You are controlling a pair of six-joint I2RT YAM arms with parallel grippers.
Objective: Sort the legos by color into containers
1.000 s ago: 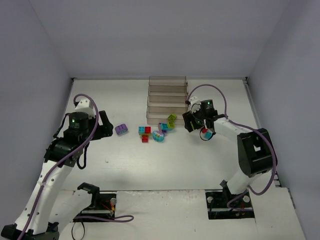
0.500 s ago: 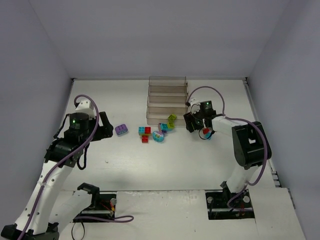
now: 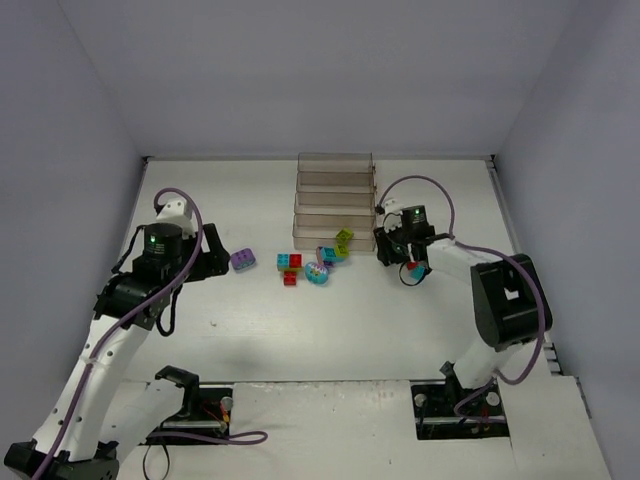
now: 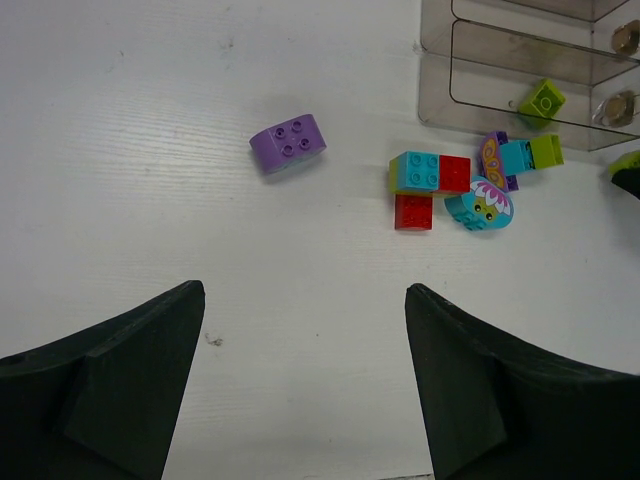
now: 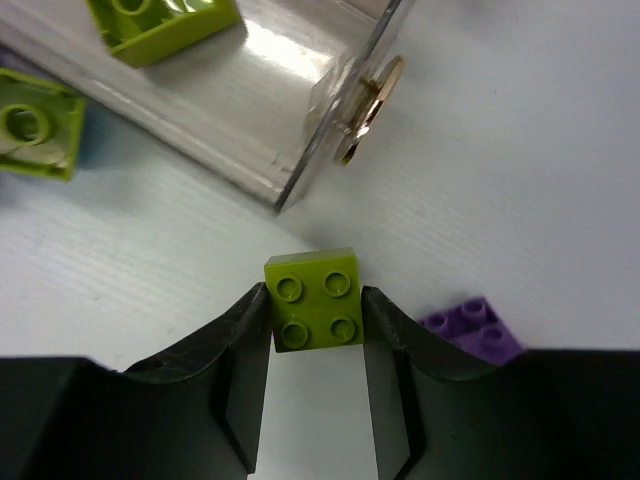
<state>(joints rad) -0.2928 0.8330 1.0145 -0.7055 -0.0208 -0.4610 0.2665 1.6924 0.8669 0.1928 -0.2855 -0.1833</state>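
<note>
**Right gripper by the rack's corner, lime brick in its jaws**

*Top view.* Compared with a second ago, the right gripper [image 3: 387, 251] has shifted only slightly beside the rack [image 3: 334, 172] of smoky clear trays. The left arm has moved a little too, and the loose bricks lie unchanged. A purple brick [image 3: 242, 260] lies alone near the left gripper [image 3: 217, 260]. A brick cluster [image 3: 303, 268] in red, cyan and green lies in front of the lowest tray. What the right jaws hold is too small to make out here.

*Left wrist view.* The left gripper [image 4: 300, 385] has its jaws wide apart and empty above the table [image 4: 130, 120], with both fingers cut off by the bottom edge. The purple brick is rounded and has four studs. One green brick [image 4: 544, 98] lies in the lowest tray.

*Right wrist view.* The right gripper [image 5: 316, 318] has its jaws clamped on a square lime brick [image 5: 311, 292] with four studs facing up, just in front of the tray's corner. Whether it touches the table cannot be told. A second purple brick [image 5: 470, 328] is partly hidden behind one finger.
</note>
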